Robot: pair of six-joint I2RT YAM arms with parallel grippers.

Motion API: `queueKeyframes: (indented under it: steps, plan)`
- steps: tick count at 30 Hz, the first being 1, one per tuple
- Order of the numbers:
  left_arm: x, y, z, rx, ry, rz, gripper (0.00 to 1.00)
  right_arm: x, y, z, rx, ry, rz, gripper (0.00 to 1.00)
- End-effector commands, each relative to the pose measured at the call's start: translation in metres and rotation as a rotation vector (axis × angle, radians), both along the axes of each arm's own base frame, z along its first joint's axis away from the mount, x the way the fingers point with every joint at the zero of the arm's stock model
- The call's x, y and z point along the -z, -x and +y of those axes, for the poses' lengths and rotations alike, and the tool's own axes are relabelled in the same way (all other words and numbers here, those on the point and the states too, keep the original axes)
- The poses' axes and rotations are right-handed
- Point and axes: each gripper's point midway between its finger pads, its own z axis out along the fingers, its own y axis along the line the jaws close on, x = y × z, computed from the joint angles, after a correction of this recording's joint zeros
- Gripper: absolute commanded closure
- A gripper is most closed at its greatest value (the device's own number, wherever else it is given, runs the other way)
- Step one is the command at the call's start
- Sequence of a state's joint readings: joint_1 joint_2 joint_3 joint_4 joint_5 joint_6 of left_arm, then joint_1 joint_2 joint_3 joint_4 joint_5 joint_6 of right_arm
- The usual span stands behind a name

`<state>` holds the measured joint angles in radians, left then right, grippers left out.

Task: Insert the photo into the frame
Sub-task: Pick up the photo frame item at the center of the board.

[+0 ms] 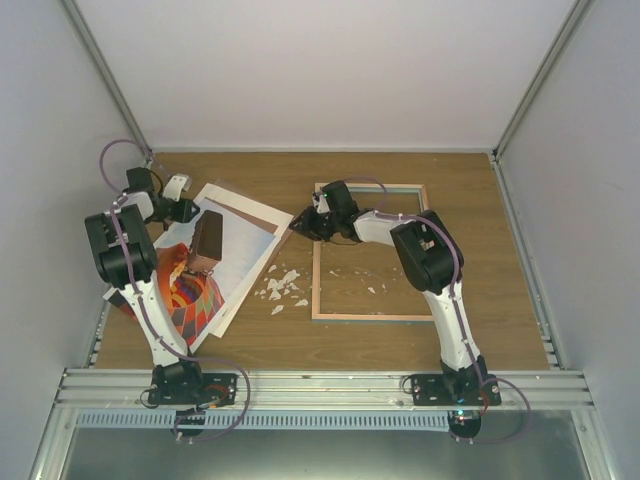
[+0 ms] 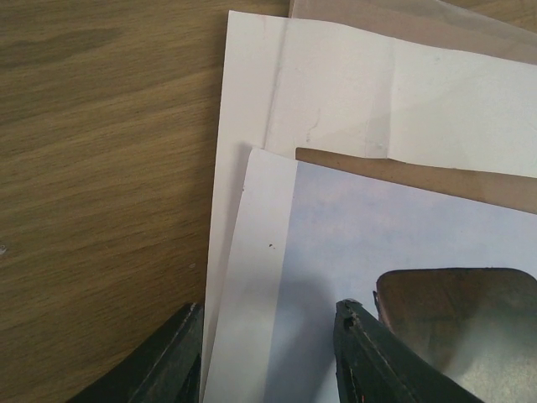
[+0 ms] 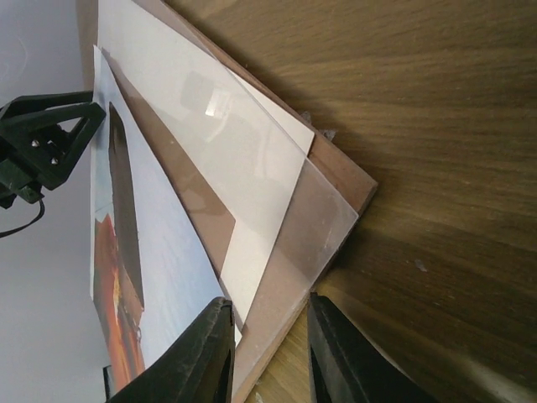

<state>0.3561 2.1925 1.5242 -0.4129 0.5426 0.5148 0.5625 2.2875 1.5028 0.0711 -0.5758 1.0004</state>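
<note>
- The photo (image 1: 198, 297) is lying face up, left of the frame (image 1: 370, 317), on top of a skewed stack of sheets.
- It's showing an orange-red striped balloon, a dark brown basket, pale blue sky and a white border.
- My left pincer (image 2: 268, 306) is standing spread, with its fingers straddling the photo's white border.
- My right pincer (image 3: 268, 300) is reaching left of the frame, fingers close on either side of the brown backing board (image 3: 277, 323) corner. I can't tell if it's clamping.
- A clear sheet (image 3: 323, 218) and a cream mat (image 3: 210, 143) are lying on that board.
</note>
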Motion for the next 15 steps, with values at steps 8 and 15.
queueKeyframes:
  steps: [8,15]
  plan:
    - [0.025,0.019,-0.015,0.010,0.015,0.122,0.57,0.013,-0.008,-0.017,0.072,0.147,0.024,0.59]
    - [0.026,0.021,-0.018,0.019,0.031,0.123,0.57,0.028,-0.006,-0.026,0.124,0.214,0.088,0.51]
